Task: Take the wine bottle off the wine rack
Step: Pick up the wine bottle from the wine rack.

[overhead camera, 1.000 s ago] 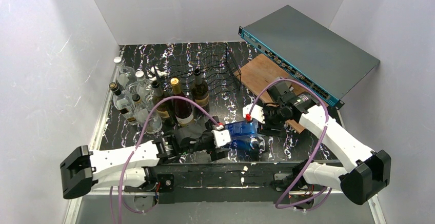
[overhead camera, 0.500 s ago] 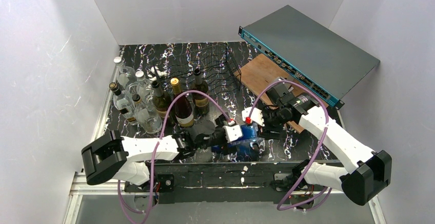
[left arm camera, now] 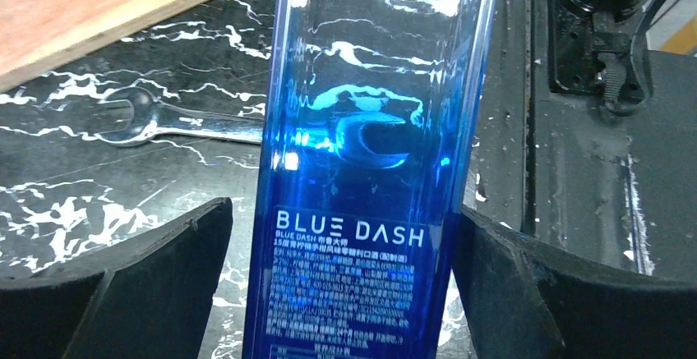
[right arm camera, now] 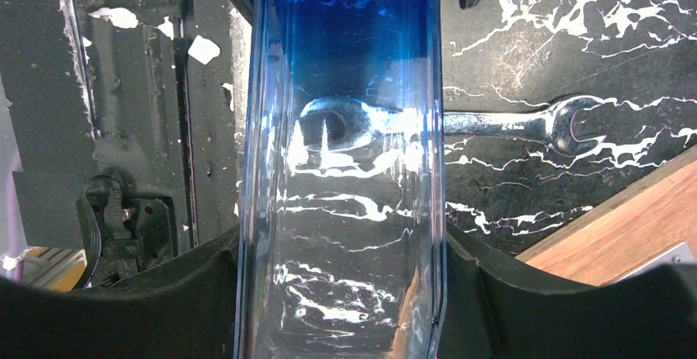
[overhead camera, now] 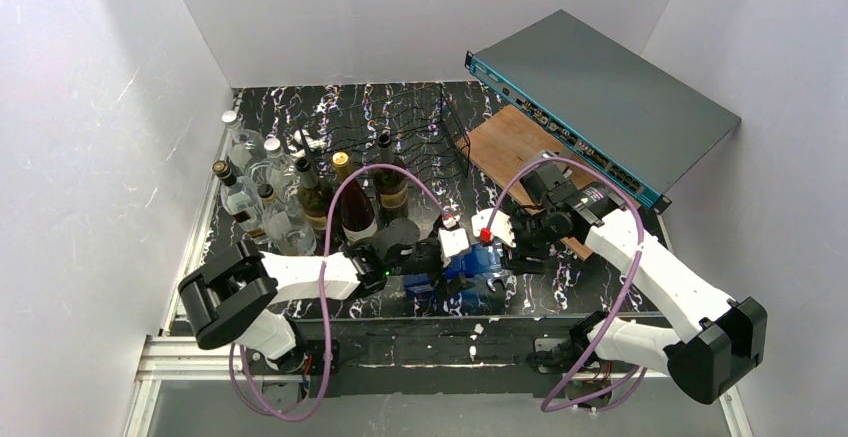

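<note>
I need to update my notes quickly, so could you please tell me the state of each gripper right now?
Left gripper: open, fingers either side of the blue bottle, not clamped.
Right gripper: closed on the blue bottle.

Catalogued are a blue wine bottle [left arm camera: 362,129] lettered in white, a black white-veined desk [overhead camera: 330,107], a black wine rack [overhead camera: 425,132], a teal-edged grey box [overhead camera: 610,87].

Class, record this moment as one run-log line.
left gripper: open, straddling blue bottle | right gripper: shut on blue bottle | wine rack: bottle off it, apart
</note>
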`<state>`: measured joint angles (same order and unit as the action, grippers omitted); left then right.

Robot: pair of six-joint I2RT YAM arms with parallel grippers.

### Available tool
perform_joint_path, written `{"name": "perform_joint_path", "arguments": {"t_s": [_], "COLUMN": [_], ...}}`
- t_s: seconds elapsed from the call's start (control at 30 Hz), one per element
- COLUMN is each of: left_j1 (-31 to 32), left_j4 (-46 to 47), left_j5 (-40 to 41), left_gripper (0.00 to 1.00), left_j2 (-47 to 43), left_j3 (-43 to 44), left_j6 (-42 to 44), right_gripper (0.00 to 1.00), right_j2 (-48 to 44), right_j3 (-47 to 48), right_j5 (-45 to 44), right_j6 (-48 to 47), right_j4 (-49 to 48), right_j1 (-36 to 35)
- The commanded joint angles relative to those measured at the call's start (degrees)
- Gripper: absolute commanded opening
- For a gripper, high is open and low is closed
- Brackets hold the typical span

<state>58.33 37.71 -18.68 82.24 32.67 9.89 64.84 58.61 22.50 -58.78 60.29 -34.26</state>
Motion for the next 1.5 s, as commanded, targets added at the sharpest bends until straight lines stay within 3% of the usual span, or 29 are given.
{"name": "perform_joint_path", "arguments": {"t_s": [0.0,0.07,0.2,0.37,0.47,0.57,0.7,0.9,1.2,1.47], "left_j1": [-1.1,-1.3,-1.4,-1.5,-1.5,-1.5,-1.5,-1.5,-1.5,-1.4], "left_j4": [2.1,2.1,2.0,1.6,1.0,0.9,0.9,0.9,1.0,1.0], "left_j5": [-4.8,-5.5,-6.1,-5.3,-5.3,-3.5,-0.8,0.5,3.6,7.6], "left_gripper": [0.99,0.99,0.83,0.28,0.01,0.0,0.0,0.0,0.0,0.0], "left_j2": [1.5,2.3,3.4,4.3,4.0,2.8,0.7,-1.9,-6.1,-13.0], "left_j3": [3.0,3.4,4.0,4.2,4.1,3.4,2.2,0.5,-2.2,-5.6], "left_j6": [-2.2,-2.6,-4.4,-6.2,-6.1,-6.3,-6.3,-5.9,-6.6,-6.9], "right_gripper": [0.01,0.01,0.01,0.01,0.11,0.31,0.74,0.98,0.98,0.98], "right_j2": [-2.0,-1.9,-1.9,-2.0,-2.2,-2.1,-2.0,-2.4,-3.6,-5.3], "right_j3": [2.7,2.7,2.6,2.6,2.4,2.2,1.9,3.7,8.1,4.6], "right_j5": [8.3,8.4,8.6,8.9,9.0,8.6,6.9,8.0,15.8,15.7], "right_j6": [-3.0,-3.2,-3.1,-3.5,-3.5,-2.5,1.9,6.7,15.6,48.8], "right_j4": [-4.1,-4.2,-4.5,-4.0,-4.0,-4.5,-7.3,-9.1,-9.5,-24.5], "right_j1": [-0.5,-0.5,-0.5,-0.5,-0.5,-0.5,-0.5,-0.1,5.2,12.9]}}
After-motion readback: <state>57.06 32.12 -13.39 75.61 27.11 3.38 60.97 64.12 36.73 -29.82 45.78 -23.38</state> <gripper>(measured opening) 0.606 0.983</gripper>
